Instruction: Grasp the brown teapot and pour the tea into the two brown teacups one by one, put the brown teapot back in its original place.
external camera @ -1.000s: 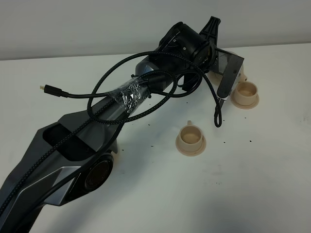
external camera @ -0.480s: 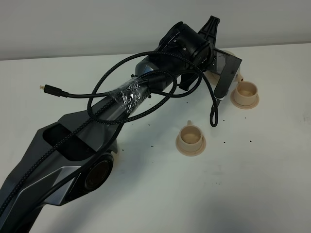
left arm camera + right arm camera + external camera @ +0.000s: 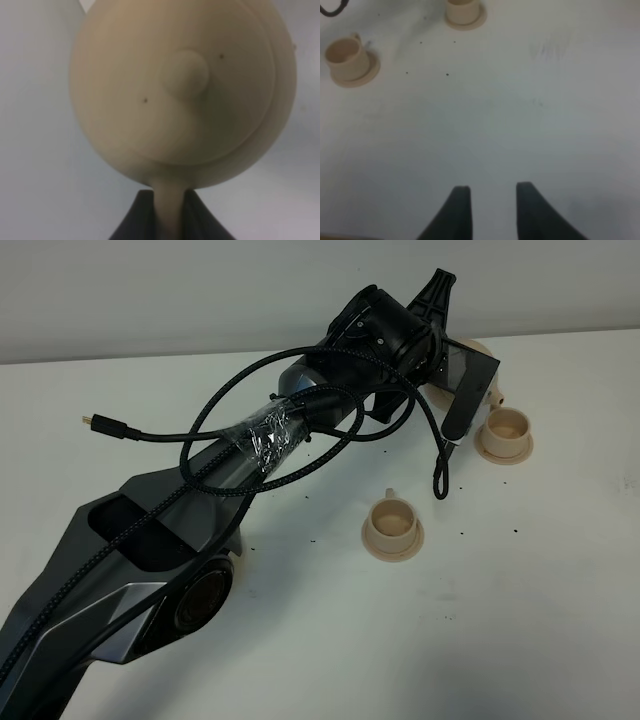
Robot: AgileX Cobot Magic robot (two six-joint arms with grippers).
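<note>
The brown teapot [image 3: 180, 95] fills the left wrist view, seen from above with its knobbed lid. My left gripper [image 3: 169, 207] is shut on its loop handle. In the exterior view that gripper [image 3: 466, 390] hides most of the pot; only a tan bit [image 3: 494, 394] shows beside it, just above the far teacup [image 3: 507, 430]. The near teacup [image 3: 392, 525] stands on its saucer closer to the table's middle. My right gripper [image 3: 490, 210] hangs open over bare table, well away from both teacups [image 3: 347, 60] [image 3: 464, 10]. The original place is hidden behind the arm.
The left arm [image 3: 260, 450] stretches diagonally across the white table [image 3: 540, 570], trailing looped black cables [image 3: 440, 465] that dangle near the cups. Small dark specks [image 3: 461, 533] dot the tabletop. A grey wall [image 3: 200, 290] rises behind the table's far edge.
The left gripper with the teapot has barely moved. The dangling cable swung slightly. The cups have not moved.
</note>
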